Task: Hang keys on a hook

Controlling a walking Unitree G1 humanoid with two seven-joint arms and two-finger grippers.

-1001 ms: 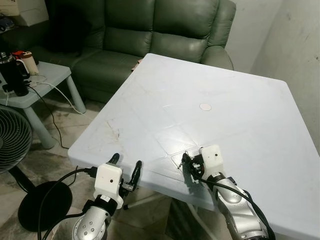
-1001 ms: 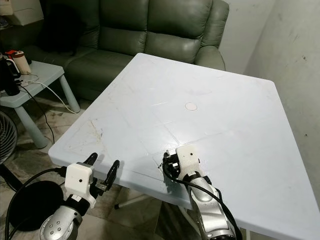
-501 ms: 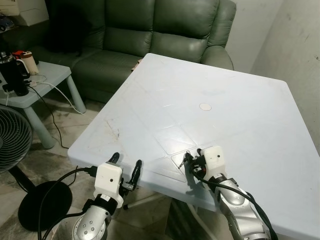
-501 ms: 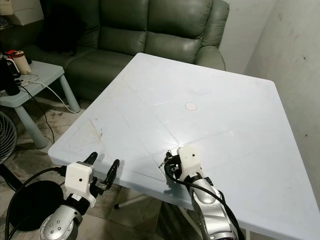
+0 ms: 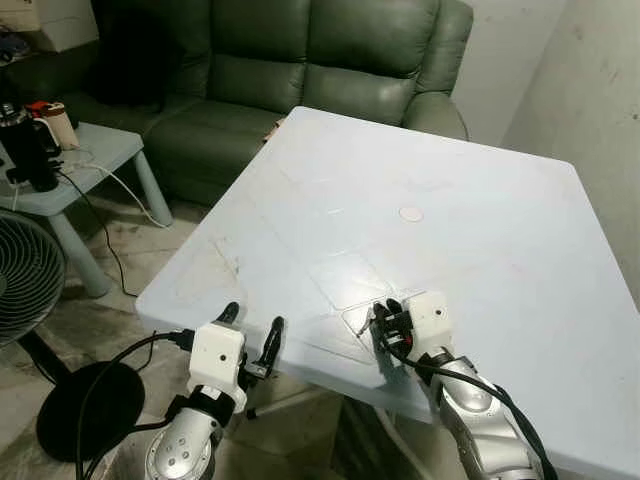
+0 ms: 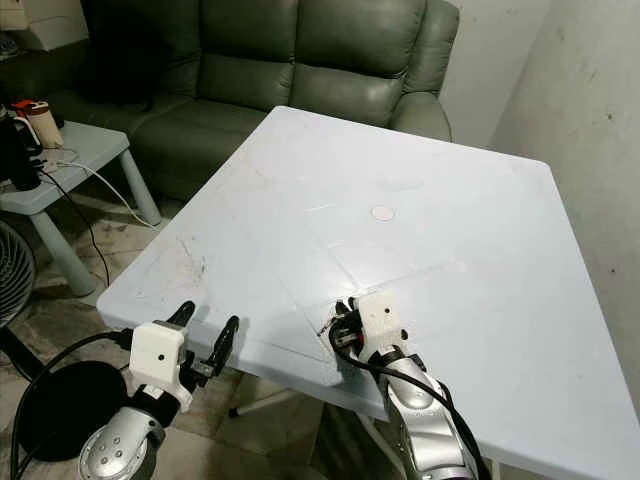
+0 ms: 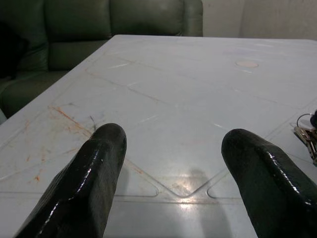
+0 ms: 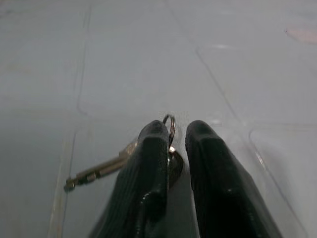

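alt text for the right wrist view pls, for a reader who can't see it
The right gripper has its two black fingers nearly closed around a set of keys lying on a pale blue table. The key ring pokes up between the fingertips, and a metal key blade sticks out to one side, flat on the surface.

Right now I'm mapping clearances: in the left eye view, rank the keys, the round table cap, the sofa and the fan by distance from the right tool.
1. Keys, at its fingertips.
2. Cap, mid-table.
3. Fan, far left, and sofa, beyond the table: too close to call.
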